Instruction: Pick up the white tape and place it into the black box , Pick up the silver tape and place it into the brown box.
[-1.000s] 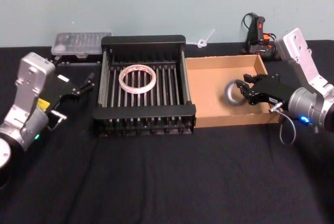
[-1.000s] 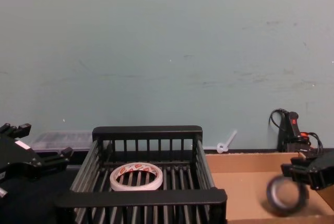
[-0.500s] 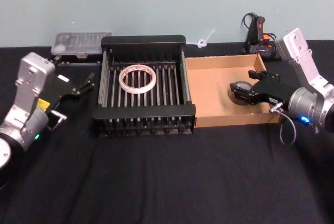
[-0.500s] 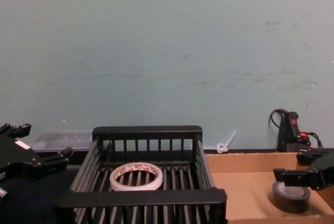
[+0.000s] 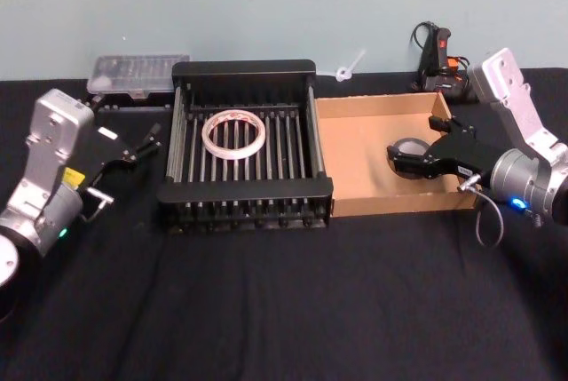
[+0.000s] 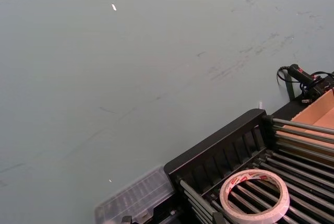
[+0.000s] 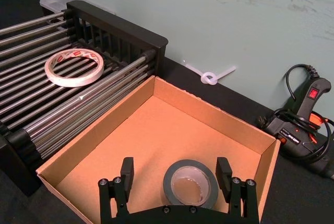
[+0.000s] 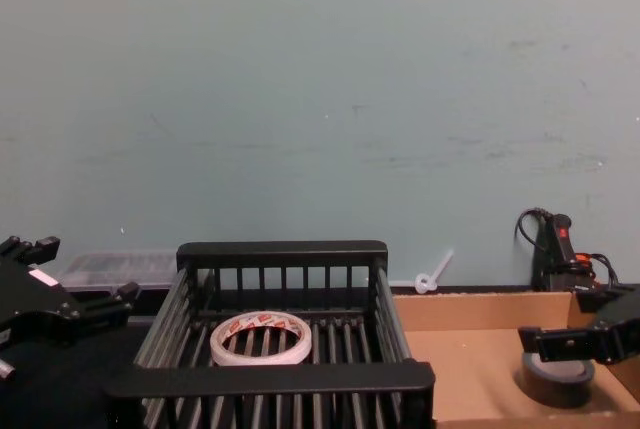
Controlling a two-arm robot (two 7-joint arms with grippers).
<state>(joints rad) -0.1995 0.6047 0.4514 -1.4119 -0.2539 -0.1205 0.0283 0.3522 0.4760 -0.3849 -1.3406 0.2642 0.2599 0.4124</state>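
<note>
The silver tape (image 5: 408, 145) lies flat on the floor of the brown box (image 5: 355, 163), near its right wall. My right gripper (image 5: 417, 144) hovers just over it, open. In the right wrist view its fingers (image 7: 127, 169) stand on either side of the silver tape (image 7: 190, 166) without touching it. The white tape (image 5: 207, 136) rests flat on the bars of the black box (image 5: 244, 68), towards the back. My left gripper (image 5: 133, 146) stays parked, open, left of the black box. From the chest view the silver tape (image 8: 558, 381) sits below the right gripper (image 8: 575, 337).
A clear plastic case (image 5: 138, 75) lies behind the black box's left corner. A glue gun (image 5: 439, 61) with its cord and a white plastic tie (image 5: 348, 67) lie behind the brown box. Black cloth covers the table in front.
My right gripper has opened and let go of the silver tape. The roll, held tilted above the brown box a second ago, has dropped and now lies flat on its floor.
</note>
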